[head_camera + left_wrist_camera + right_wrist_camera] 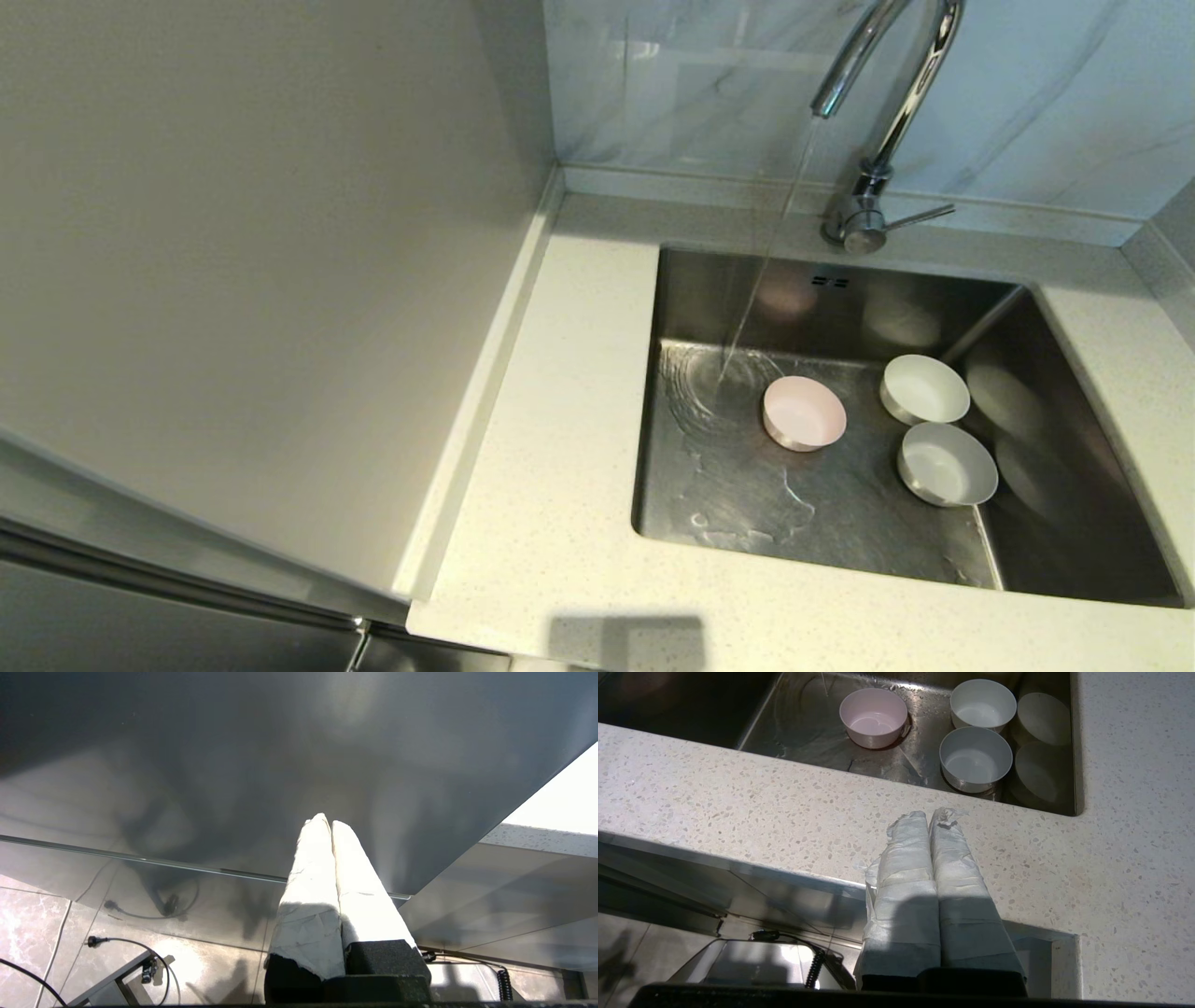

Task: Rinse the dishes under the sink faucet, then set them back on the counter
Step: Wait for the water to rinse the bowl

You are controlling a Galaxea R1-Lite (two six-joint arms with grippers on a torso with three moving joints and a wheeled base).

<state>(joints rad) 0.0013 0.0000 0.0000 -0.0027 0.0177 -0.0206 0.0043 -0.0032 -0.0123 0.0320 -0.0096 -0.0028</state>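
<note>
Three small bowls sit upright on the floor of the sink [840,504]. The pale pink bowl [804,413] [873,717] is nearest the stream. Two white bowls, one farther [925,389] [983,703] and one nearer [947,464] [976,759], stand at the right side. Water runs from the chrome faucet [896,103] and lands left of the pink bowl. My right gripper [929,816] is shut and empty, held over the counter's [560,448] front edge. My left gripper [325,822] is shut and empty, down beside a grey cabinet panel. Neither gripper shows in the head view.
A tall grey panel [252,280] rises at the left of the counter. A tiled wall [1027,103] stands behind the faucet, whose thin lever [920,217] points right. Cables lie on the floor tiles [117,947] below the left arm.
</note>
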